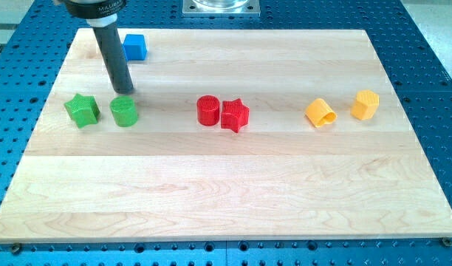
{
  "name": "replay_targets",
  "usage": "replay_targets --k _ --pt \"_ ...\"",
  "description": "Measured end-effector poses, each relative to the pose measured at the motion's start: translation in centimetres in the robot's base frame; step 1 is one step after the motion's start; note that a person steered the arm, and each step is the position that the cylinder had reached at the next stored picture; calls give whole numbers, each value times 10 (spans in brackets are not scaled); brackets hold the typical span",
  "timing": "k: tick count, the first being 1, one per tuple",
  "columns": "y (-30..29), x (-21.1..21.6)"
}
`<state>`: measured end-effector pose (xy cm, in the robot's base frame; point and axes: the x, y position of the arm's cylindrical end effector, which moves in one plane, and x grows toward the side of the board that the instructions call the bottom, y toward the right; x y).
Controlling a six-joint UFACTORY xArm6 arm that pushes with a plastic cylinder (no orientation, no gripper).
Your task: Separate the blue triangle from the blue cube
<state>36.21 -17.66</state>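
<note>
1. A blue plastic cube (pixel 135 46) is seen near the top left corner of the light wooden table (pixel 233 192); no blue triangle can be made out, and it may be hidden behind the dark rod (pixel 114 55) or absent from the view.
2. The tip (pixel 125 91) is placed just above the green cylinder block (pixel 125 112), near or touching its top edge, and below and slightly to the view's left of the blue cube.
3. No gripper is fitted, so nothing can be said of one being apart or together; the arm ends only in the rod.
4. The rod is held nearly upright, leaning slightly, with its collar at the view's top left.
5. The step in hand is judged to be an approach. It would be done well by first locating the triangle, then bringing the tip between the two blue blocks and pushing one squarely through its middle, away from the other.
6. The green star block (pixel 82 110), beside the cylinder, should be kept clear of, as both lie close to the tip's path.
</note>
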Motion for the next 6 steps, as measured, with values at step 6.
replay_targets --k 6 --pt "-62 -82"
